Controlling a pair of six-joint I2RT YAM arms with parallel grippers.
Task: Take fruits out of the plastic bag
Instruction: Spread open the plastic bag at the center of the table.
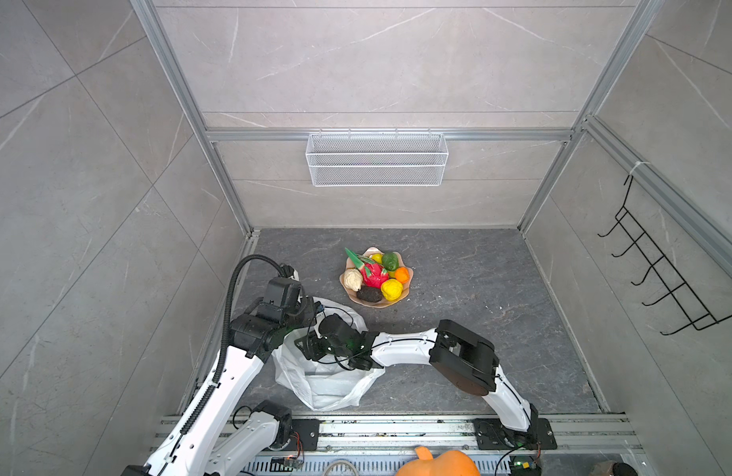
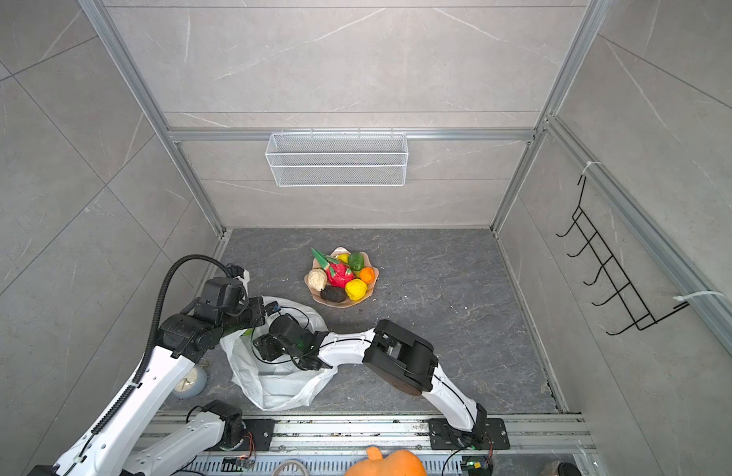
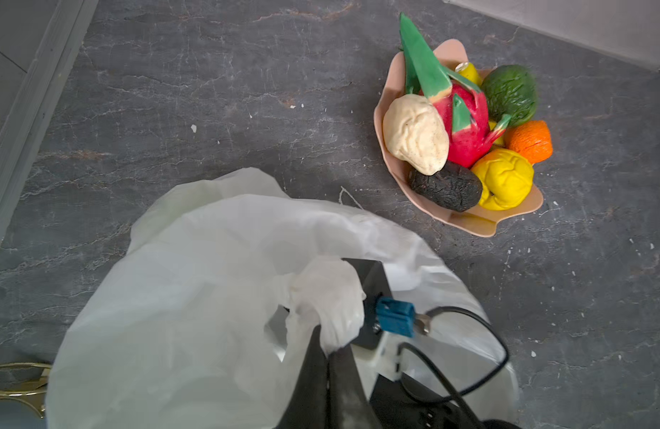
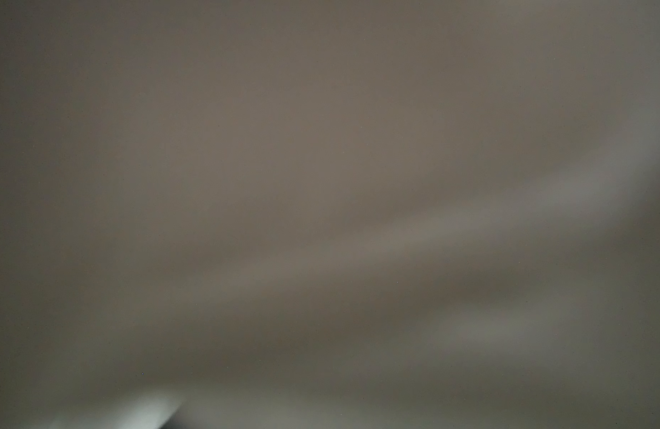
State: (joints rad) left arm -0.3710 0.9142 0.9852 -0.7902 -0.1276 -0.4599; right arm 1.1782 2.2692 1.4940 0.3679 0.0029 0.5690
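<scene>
The right wrist view is filled by grey-brown blur; nothing can be recognised there. In both top views the jaws of the right gripper are hidden in the plastic bag, and the pumpkin is cut by the lower edge.

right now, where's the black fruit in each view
Top view: black fruit in the bowl, near rim.
Top view: same, beside the yellow fruit.
Left wrist: between beige fruit and yellow fruit.
Right wrist: not in it, all blur.
Landmark: the bowl.
</scene>
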